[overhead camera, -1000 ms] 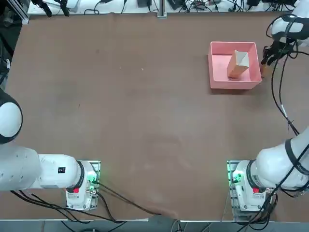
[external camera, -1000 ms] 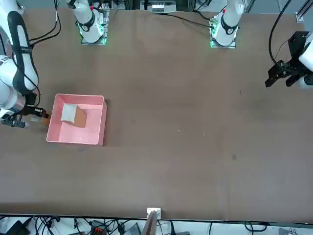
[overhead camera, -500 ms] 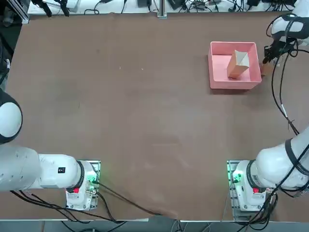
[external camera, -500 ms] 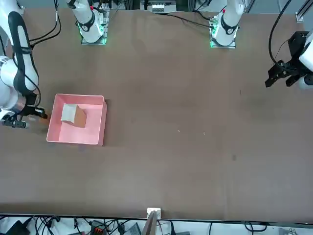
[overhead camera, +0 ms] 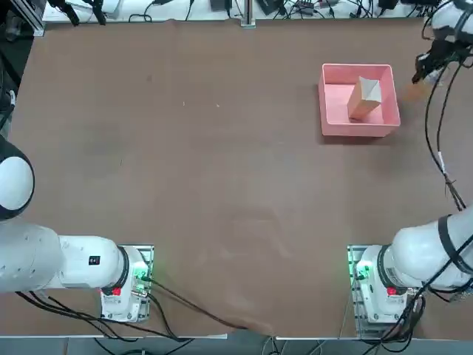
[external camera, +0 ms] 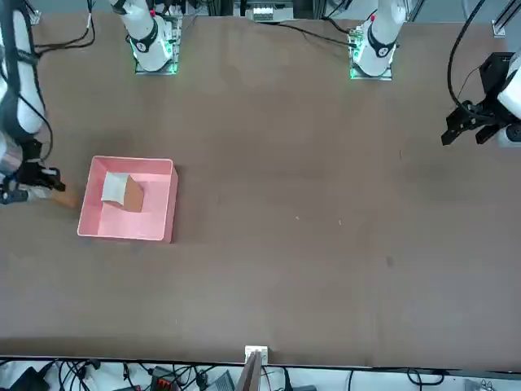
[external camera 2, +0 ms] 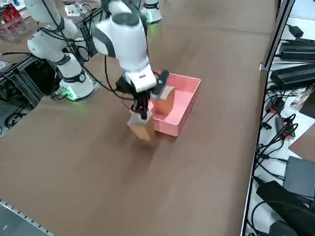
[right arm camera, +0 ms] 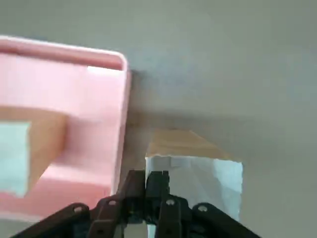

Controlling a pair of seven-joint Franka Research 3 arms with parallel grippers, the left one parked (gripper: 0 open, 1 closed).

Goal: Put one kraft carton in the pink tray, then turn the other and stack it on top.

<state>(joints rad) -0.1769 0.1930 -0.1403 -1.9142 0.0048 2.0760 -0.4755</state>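
The pink tray (overhead camera: 332,122) sits at the far right of the table with one kraft carton (overhead camera: 364,97) standing inside it. The second kraft carton (external camera 2: 142,129) is just outside the tray's right wall. My right gripper (external camera 2: 143,114) is directly above this carton, shut on its top ridge. The wrist view shows the shut fingers (right arm camera: 157,179) over the carton's pale top (right arm camera: 198,161), with the tray's wall (right arm camera: 121,114) beside it. From overhead, the gripper (overhead camera: 423,72) is right of the tray and the held carton (overhead camera: 409,93) is a blurred brown patch.
The table's right edge lies close beyond the gripper (external camera: 47,177). Cables and power units (external camera 2: 295,73) line the far side past the table's end. Brown tabletop (overhead camera: 222,148) stretches to the left of the tray (external camera: 89,224).
The gripper closed on the outer carton's top. The arm then rose and shifted a little away from the tray, with the carton moving along.
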